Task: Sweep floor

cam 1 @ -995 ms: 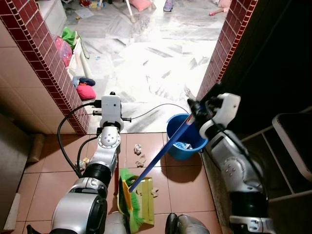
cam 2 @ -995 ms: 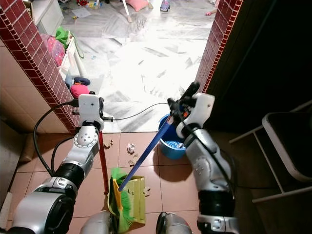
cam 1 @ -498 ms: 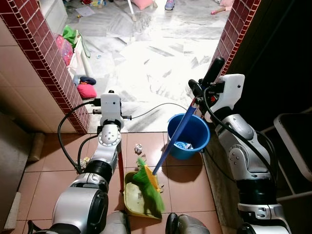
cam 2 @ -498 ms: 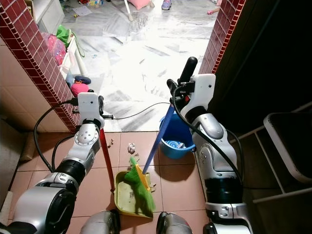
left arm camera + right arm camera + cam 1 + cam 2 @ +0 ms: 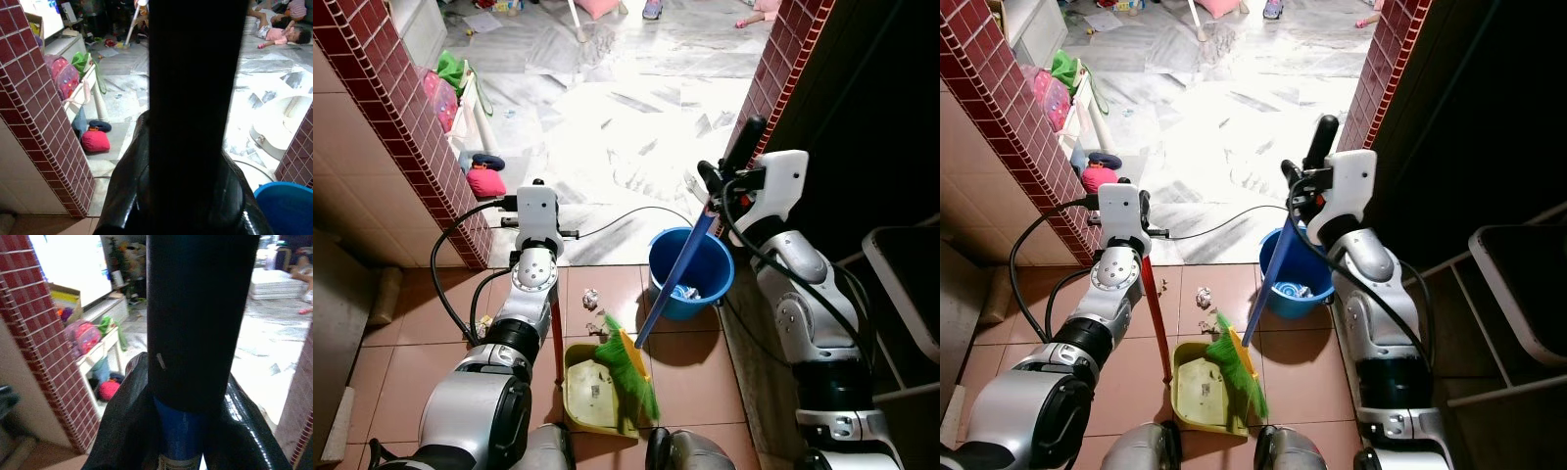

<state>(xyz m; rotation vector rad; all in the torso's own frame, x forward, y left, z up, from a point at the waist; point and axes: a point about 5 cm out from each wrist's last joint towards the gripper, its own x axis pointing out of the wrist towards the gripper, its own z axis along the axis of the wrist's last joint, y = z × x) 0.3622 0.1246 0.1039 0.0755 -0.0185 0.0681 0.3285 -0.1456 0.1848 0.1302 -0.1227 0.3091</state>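
Broom (image 5: 636,364) handle clamped between right fingers (image 5: 132,431).

Dustpan (image 5: 590,390) on floor (image 5: 411,362) just ahead of robot, broom head (image 5: 631,370) over its right edge. Bucket (image 5: 690,274) ahead-right of dustpan, at doorway. Debris (image 5: 593,300) on floor between dustpan and doorway. Cable (image 5: 626,217) runs across threshold. Chair (image 5: 901,294) far right.
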